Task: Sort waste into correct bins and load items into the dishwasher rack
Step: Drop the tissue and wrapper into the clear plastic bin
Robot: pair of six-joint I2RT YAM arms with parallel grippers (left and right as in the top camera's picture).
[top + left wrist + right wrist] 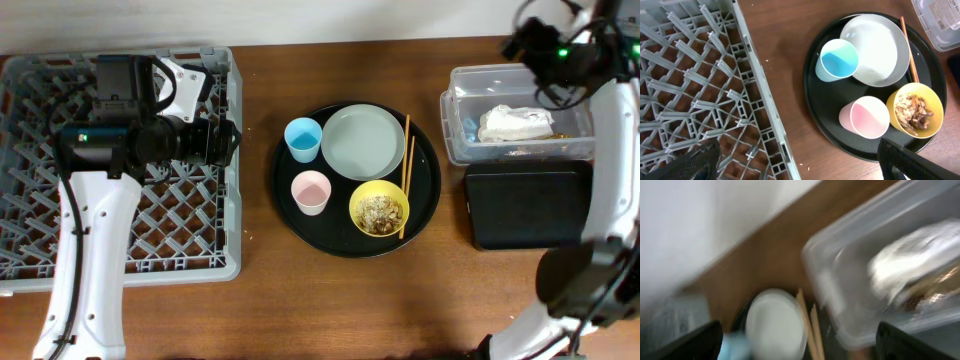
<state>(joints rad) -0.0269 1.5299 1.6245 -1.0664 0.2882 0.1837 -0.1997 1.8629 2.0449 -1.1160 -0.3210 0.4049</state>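
Note:
The round black tray holds the pale plate, blue cup, pink cup, the yellow bowl with brown scraps, and the chopsticks. The clear tub holds the white napkin; the black tray bin lies in front of it. My left gripper is open and empty over the grey rack's right edge; its wrist view shows the rack, blue cup, pink cup and bowl. My right gripper is open, empty, above the tub's far side; its blurred view shows the tub and plate.
The brown wooden table has small crumbs by the rack's right side. A white wall edge runs along the table's far side.

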